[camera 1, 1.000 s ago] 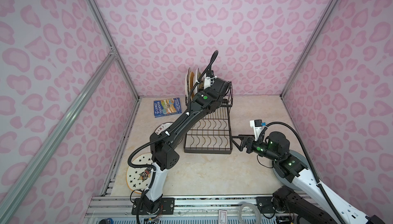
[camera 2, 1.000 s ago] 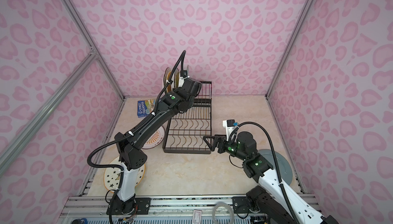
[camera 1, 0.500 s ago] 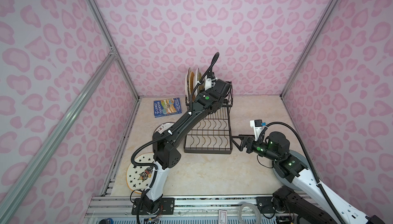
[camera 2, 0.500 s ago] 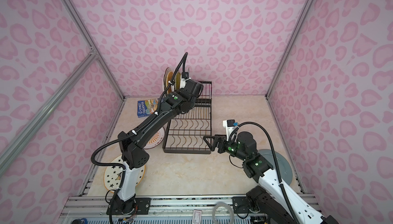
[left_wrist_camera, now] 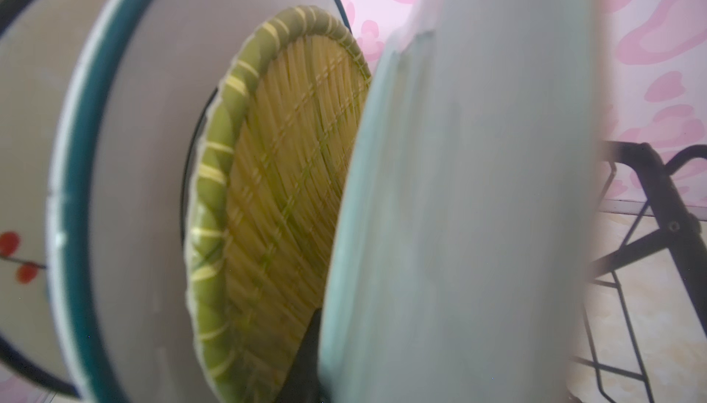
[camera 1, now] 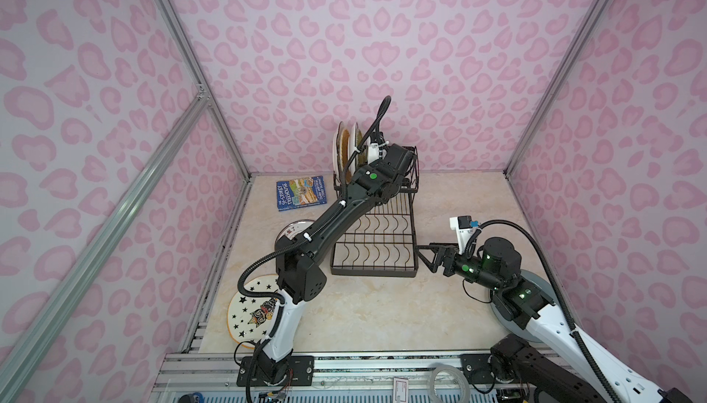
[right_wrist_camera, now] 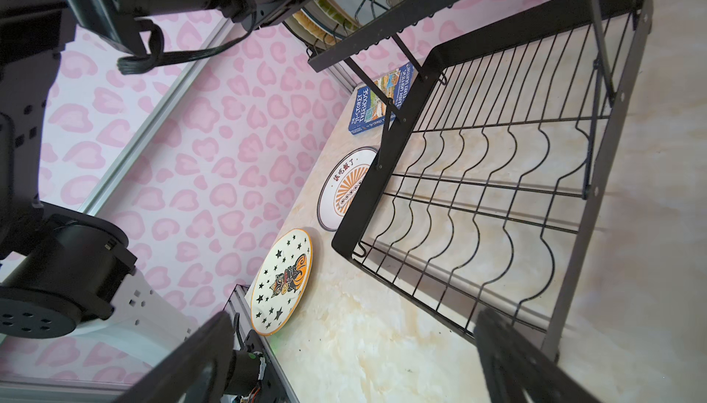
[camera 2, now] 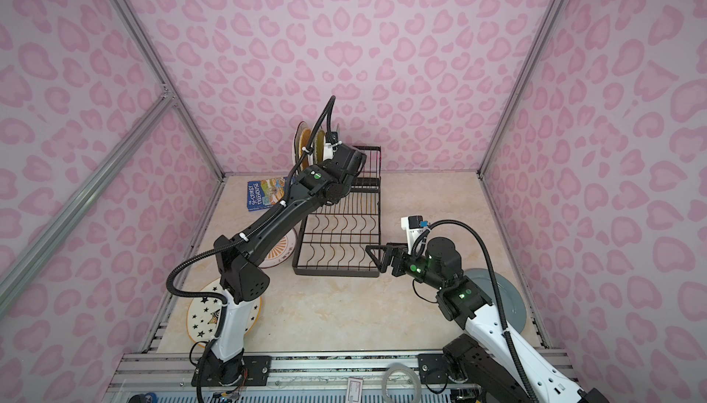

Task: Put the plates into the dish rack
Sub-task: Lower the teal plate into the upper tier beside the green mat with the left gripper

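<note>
While your left hand (camera 1: 377, 151) reaches into the raised basket of the dish rack (camera 1: 373, 273), it looks clamped on the rim of a pale teal plate (left_wrist_camera: 459, 190). That plate fills the left wrist view edge-on and hides the fingers, so take the grip as a judgement. It stands upright just beside a yellow woven plate (left_wrist_camera: 290, 175), with a cream plate with a dark teal rim (left_wrist_camera: 114, 152) past that.

You are at the seating step. Lower the glazed disc until its edge drops between two upright wires, then let go without knocking its neighbours.

Your right hand (camera 1: 426, 256) hovers with jaws wide apart and nothing between them, at the near corner of the rack's flat tray of wavy wire.

Three plates lie flat on the marble-look desk (camera 1: 382, 313):
- a star-printed plate (camera 1: 252, 305);
- a sunburst plate (right_wrist_camera: 344, 187) just beside the rack;
- a plain grey-blue plate (camera 2: 509, 298) under the right arm.

Smooth and thin-rimmed, they will likely need an edge lifted first.
</note>
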`<state>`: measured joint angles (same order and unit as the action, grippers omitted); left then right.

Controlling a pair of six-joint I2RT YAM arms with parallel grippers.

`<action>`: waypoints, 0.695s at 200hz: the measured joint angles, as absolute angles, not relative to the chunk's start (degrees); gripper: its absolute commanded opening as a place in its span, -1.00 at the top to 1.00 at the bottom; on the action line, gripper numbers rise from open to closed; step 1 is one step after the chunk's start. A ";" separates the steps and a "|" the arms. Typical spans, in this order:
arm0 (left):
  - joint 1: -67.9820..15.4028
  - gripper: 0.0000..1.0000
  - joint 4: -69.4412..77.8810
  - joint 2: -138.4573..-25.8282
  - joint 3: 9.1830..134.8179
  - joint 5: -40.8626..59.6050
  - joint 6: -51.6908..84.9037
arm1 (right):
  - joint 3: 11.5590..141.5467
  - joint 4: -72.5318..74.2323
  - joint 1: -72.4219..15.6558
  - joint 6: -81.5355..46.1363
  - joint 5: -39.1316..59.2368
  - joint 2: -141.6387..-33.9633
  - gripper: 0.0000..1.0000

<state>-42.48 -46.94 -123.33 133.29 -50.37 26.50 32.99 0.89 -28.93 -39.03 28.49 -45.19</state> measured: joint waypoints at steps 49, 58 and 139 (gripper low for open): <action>-42.37 0.58 -47.09 -123.33 133.29 -49.41 28.01 | 32.56 0.56 -28.93 -39.03 28.47 -45.10 -0.95; -42.35 0.53 -47.07 -123.33 133.29 -49.32 28.34 | 32.49 0.54 -28.93 -39.03 28.47 -45.10 -0.95; -42.39 0.29 -46.78 -122.87 133.27 -48.01 30.33 | 32.25 0.60 -28.93 -39.07 28.47 -45.06 -0.95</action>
